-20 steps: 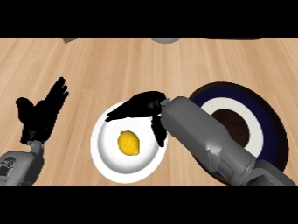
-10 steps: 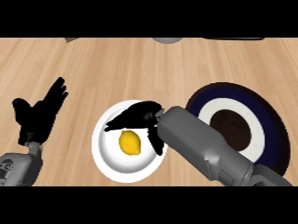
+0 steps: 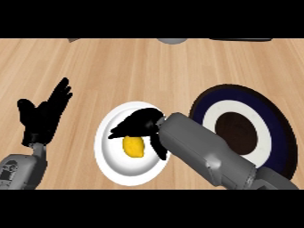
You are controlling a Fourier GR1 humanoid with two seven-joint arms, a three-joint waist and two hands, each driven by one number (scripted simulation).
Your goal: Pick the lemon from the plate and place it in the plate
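- Looking straight down from the head view, the light wooden worktop (image 3: 147, 67) fills pretty much everything.
- The small yellow oval lemon (image 3: 134, 146) sits inside the round white plate (image 3: 125, 171), which lies near the worktop's front edge, about midway along it.
- The right hand (image 3: 139, 124) is down over that white plate, coming in on its grey forearm (image 3: 203, 153) from the front right corner. Its black fingers are curled and spread just over the lemon's far end, with a thumb or finger reaching down along the lemon's right side. Can't tell if they actually touch the fruit, and the lemon looks like it's lying on the plate, not lifted.
- Just right of the white plate is a big round dark plate with a white ring and a brown centre (image 3: 246, 129), partly covered by the forearm.
- The left hand (image 3: 42, 116) rests near the worktop's left edge, fingers straight and pointing up, holding nothing, well apart from both plates.
- Along the far edge there's a grey rounded thing (image 3: 172, 41) cut off by the view, can't say what it is.
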